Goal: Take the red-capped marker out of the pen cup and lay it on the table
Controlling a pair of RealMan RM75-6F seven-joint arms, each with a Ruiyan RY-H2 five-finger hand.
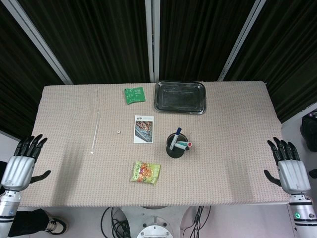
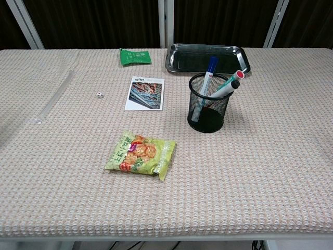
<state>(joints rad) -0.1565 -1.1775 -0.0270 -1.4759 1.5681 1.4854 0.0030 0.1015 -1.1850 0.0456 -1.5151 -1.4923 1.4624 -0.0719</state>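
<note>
Silver-backed, the left hand (image 1: 20, 163) hangs off the table's left edge, fingers spread and empty. Mid-table stands the black mesh pen cup (image 2: 209, 103), the red-capped marker (image 2: 229, 85) in it, leaning up and rightward. Further right, the right hand (image 1: 289, 166) waits, fingers likewise splayed, seemingly nearer the cup.

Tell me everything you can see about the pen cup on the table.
The pen cup is a black, round cup of what looks like wire mesh, standing upright on the woven table cover, in front of the metal tray. Three markers lean in it: blue-capped, red-capped, black-capped. No robot hand touches it.
</note>
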